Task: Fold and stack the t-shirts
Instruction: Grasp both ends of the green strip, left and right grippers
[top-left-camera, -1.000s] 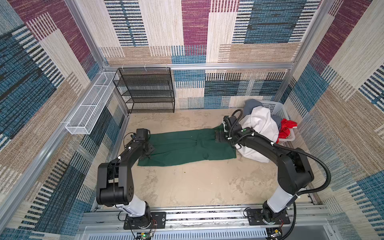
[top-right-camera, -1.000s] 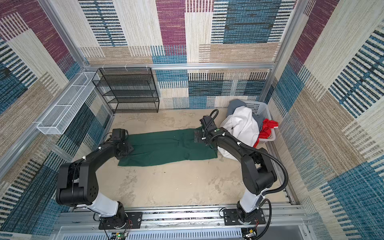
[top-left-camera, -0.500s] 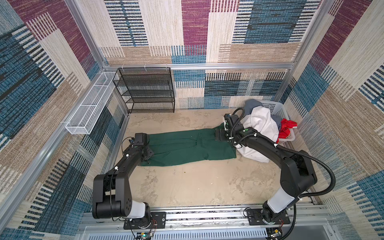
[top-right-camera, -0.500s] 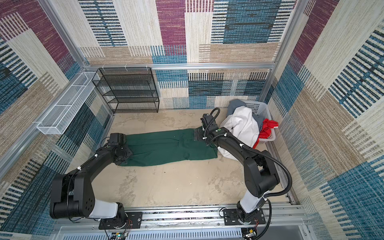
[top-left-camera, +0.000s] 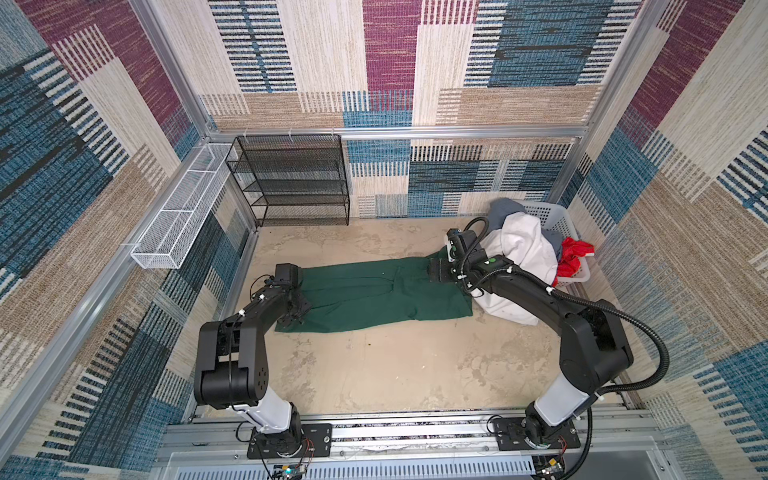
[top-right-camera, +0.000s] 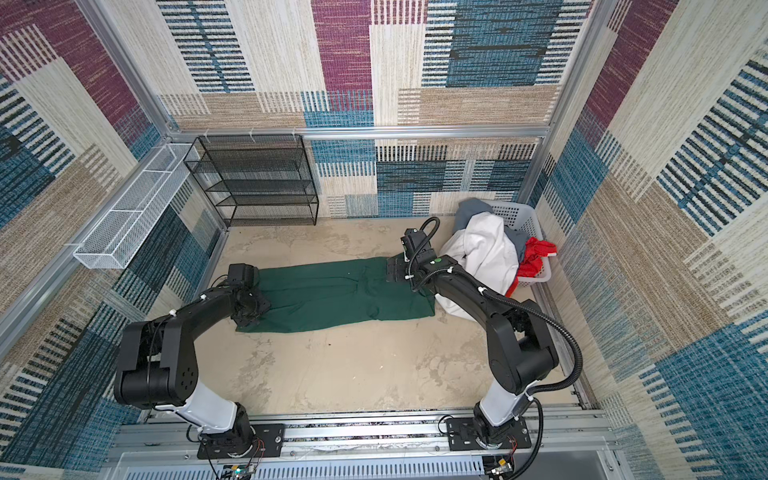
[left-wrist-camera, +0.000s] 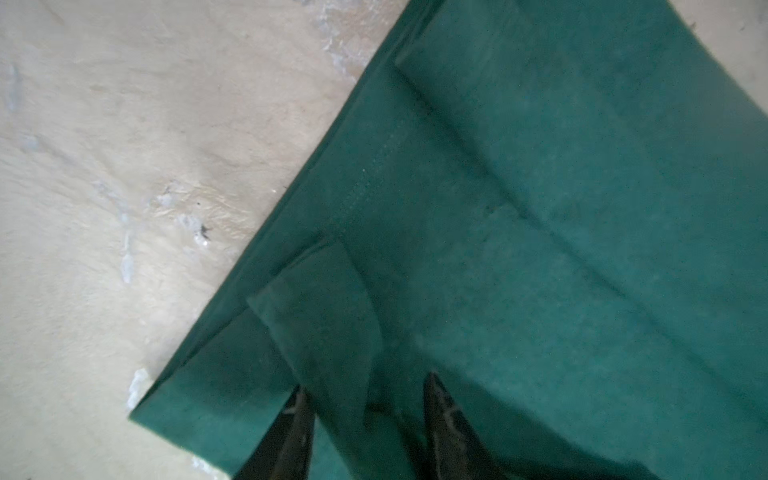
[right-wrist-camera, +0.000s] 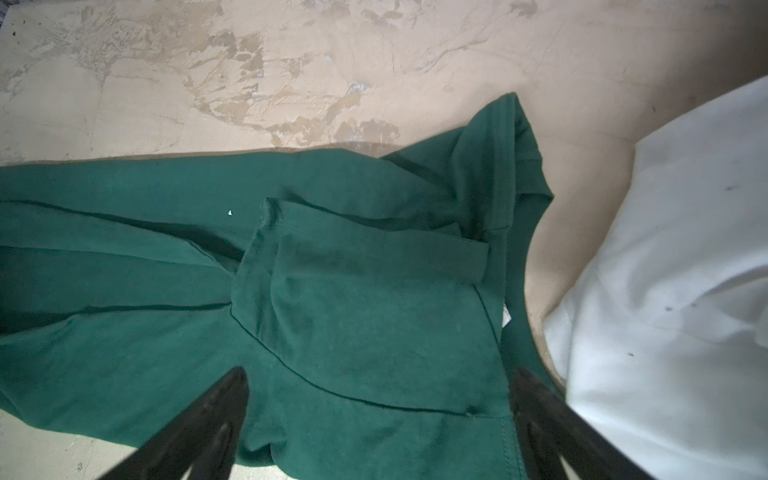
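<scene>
Green t-shirt (top-left-camera: 374, 295) awaiting crosswise fold: right gripper (right-wrist-camera: 380, 374) wide open over collar (right-wrist-camera: 507, 137), left gripper (left-wrist-camera: 365, 386) half-closed astride hem (left-wrist-camera: 332, 199), hold uncertain; both ends need pinching

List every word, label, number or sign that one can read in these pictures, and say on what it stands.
No text can be read in any view.
red shirt: white marks, too small to read.
right arm: a green dot, without writing.
</scene>
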